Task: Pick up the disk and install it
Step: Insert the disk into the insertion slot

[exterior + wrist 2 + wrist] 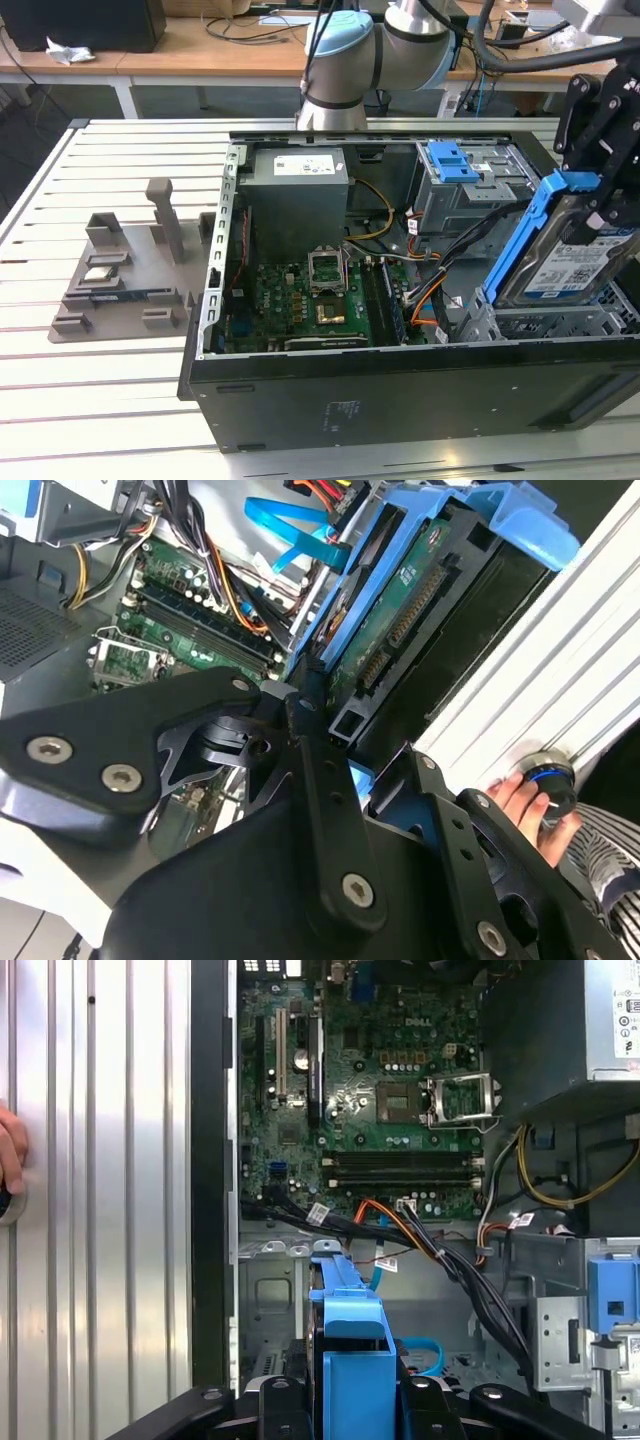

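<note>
Nearest, at the exterior view's right edge: black gripper (600,215), fingers clamped on the disk (570,262), holding it off the bench and above the open computer case (400,390). Silver drive with white-and-blue label, clipped in a blue side bracket (530,225). Held steeply tilted, nearly on edge, label face toward the exterior camera, long axis running from high by the gripper down toward the case interior, lower end just above the grey metal bay (560,320) in the case's near corner.

In the second wrist view, black gripper linkage up close, then the drive's green circuit-board underside (405,610) with connector strip, framed by the blue bracket. At one edge, a person's hand (525,800) resting on the ribbed white bench (560,680), touching a small round knob-like object.

In the first wrist view, blue bracket end (355,1360) between the black fingers (285,1405), grey bay floor beyond, then bundled cables, then the green motherboard (380,1090).

Farther back in the exterior view: drive cage with blue latch (450,160), grey power supply (298,195), and, well apart on the bench, a grey fixture tray (120,280).

Judged step: pickup done, install under way, disk carried over the bay but not seated. Seating appears to call for keeping the disk on edge, lining the bracket with the bay, and clearing the nearby cables.
</note>
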Available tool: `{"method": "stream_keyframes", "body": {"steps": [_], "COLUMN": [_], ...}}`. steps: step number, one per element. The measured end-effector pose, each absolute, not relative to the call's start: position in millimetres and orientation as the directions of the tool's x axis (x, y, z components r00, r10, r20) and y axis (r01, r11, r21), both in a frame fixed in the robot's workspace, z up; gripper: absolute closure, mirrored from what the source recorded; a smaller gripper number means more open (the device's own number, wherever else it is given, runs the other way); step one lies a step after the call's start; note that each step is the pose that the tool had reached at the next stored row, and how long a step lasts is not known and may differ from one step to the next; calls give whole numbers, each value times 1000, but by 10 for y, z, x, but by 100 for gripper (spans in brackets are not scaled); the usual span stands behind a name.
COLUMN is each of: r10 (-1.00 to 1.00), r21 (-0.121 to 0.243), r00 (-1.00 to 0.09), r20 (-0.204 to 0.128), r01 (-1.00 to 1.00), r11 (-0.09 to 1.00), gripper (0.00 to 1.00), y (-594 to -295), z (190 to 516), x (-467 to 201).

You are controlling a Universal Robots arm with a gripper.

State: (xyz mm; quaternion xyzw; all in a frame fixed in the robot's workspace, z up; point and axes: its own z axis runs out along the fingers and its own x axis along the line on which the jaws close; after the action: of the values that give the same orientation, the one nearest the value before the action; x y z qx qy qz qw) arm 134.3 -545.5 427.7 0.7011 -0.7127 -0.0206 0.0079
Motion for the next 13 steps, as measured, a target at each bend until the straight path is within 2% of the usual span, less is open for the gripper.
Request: {"method": "stream_keyframes", "body": {"steps": [13], "r10": [-1000], "r21": [42], "r00": [-17], "r20": [-18], "r01": [-999], "r11": [16], "gripper": [63], "y": [-5455], "z": [3917], "x": [1343]}}
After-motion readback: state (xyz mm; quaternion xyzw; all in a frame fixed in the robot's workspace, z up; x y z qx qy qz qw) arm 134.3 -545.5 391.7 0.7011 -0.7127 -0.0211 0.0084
